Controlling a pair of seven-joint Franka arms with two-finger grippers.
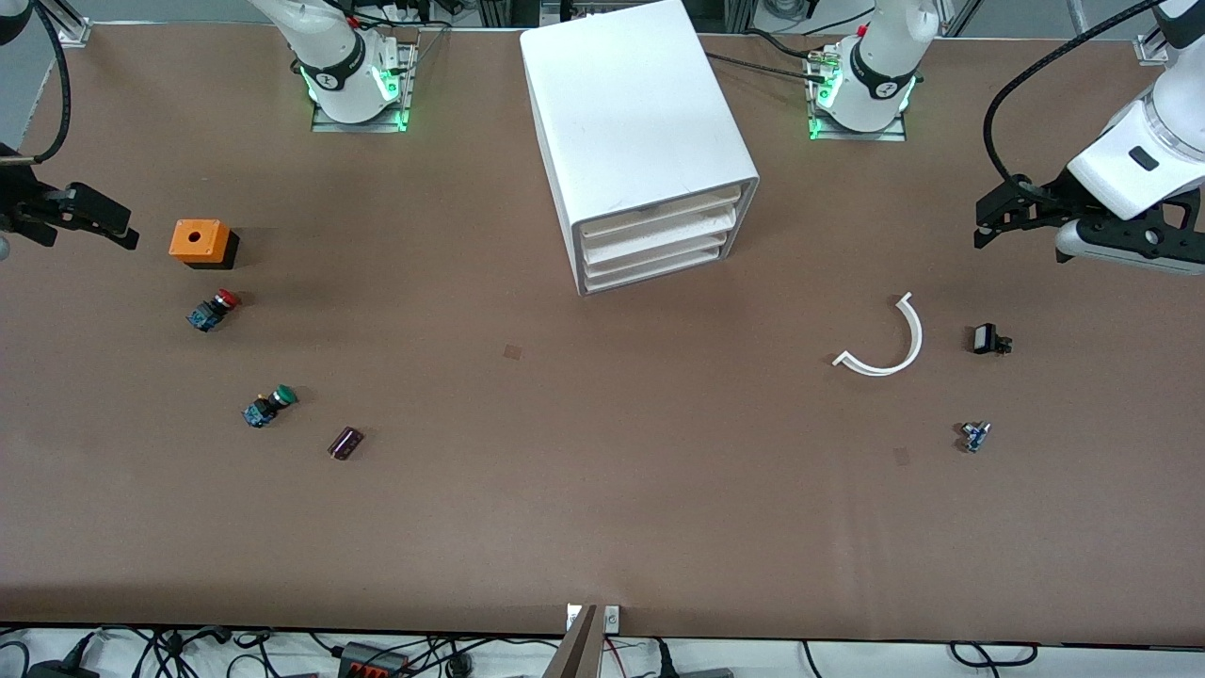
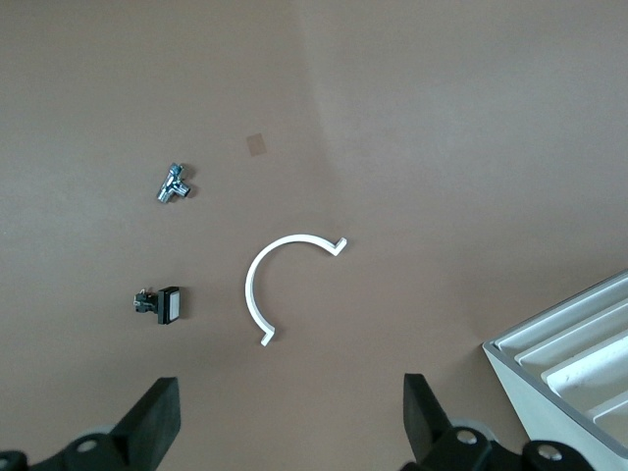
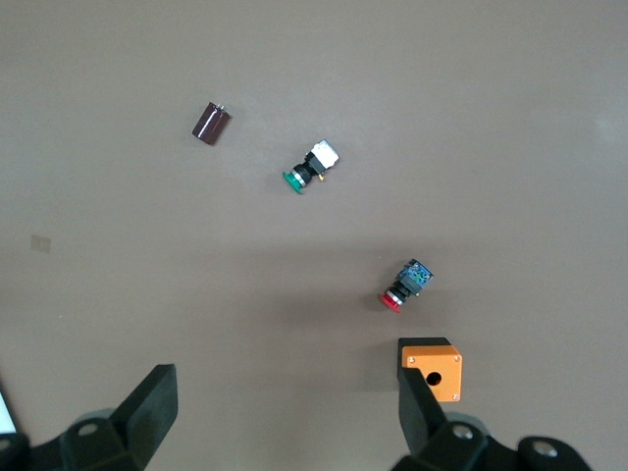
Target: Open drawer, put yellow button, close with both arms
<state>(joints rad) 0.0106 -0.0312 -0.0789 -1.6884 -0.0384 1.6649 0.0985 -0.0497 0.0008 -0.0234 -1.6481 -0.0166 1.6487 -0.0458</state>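
Right now all drawers of the white drawer unit point(image 1: 650, 151) are shut and no yellow button shows on the worktop point(image 1: 602, 508); that fits either end of the task. Left pincer point(image 1: 1021, 212) hangs wide open, holding nothing, above the worktop's left-arm end; right pincer point(image 1: 71, 218) likewise, near the orange box point(image 1: 200, 242).

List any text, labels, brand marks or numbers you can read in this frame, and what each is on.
None can be read.
Round black mark on each arm's base collar: a logo, too small to read.
Drawer cabinet, orange box, red button, green button, dark capacitor, white curved piece: no visible lettering.
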